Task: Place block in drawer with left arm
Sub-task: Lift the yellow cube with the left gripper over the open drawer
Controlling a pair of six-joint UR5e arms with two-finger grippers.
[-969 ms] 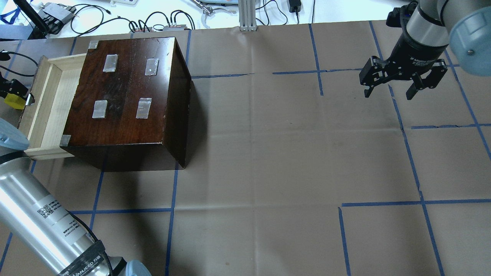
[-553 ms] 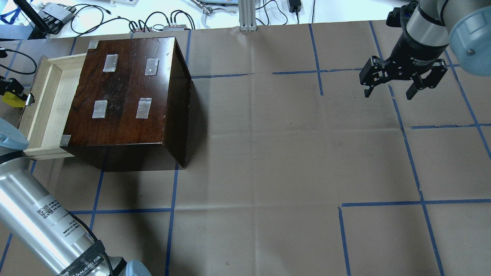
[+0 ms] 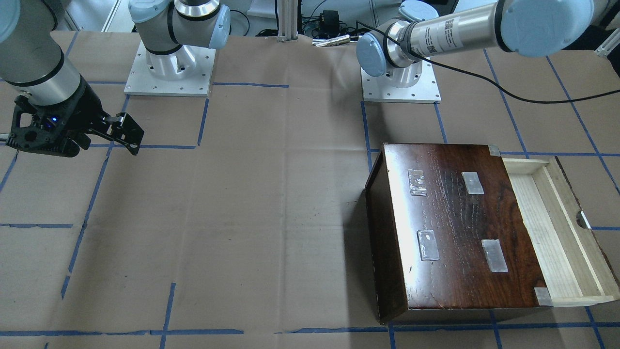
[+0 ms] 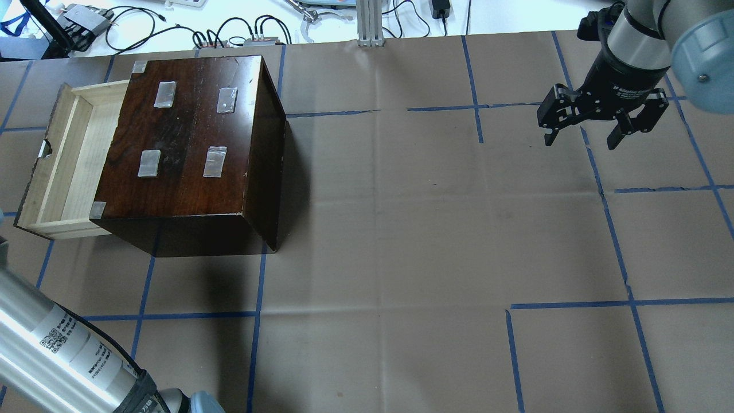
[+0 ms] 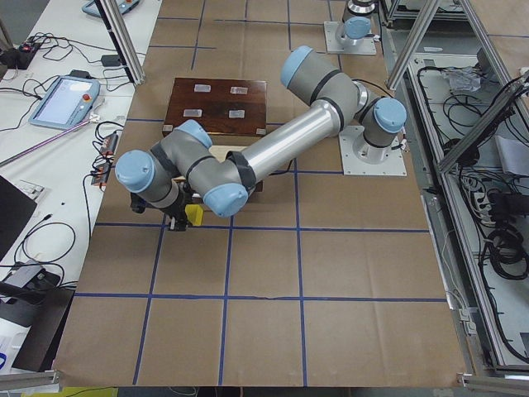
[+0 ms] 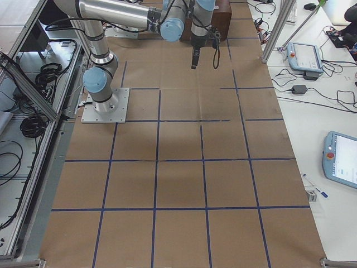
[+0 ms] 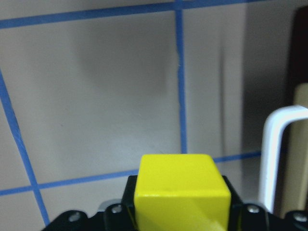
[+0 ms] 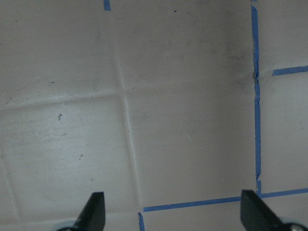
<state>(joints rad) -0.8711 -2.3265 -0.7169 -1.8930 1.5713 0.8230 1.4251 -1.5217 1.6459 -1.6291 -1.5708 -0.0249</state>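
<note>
Left gripper (image 7: 180, 204) is clamped on the block (image 7: 180, 190): the yellow cube sits squarely between the fingers, off the paper-covered table (image 7: 96, 96). Only the wrist view and the left side view show it. The grip looks centred, likely so the cube won't twist during the carry.

The drawer (image 4: 67, 163) is pulled out of the dark box (image 4: 189, 137), its pale floor bare, so nothing is placed yet. A white loop (image 7: 276, 154) on what looks like the drawer front shows just right of the fingers and ahead of them. So the block is outside the drawer, beside its front. My read: left arm (image 5: 273, 145) mid-carry; next, lift over the front wall, then let go.

Right gripper (image 4: 580, 140) hangs spread and empty, nothing between its fingers (image 8: 94, 211), well apart from the box. Probably parked clear.
</note>
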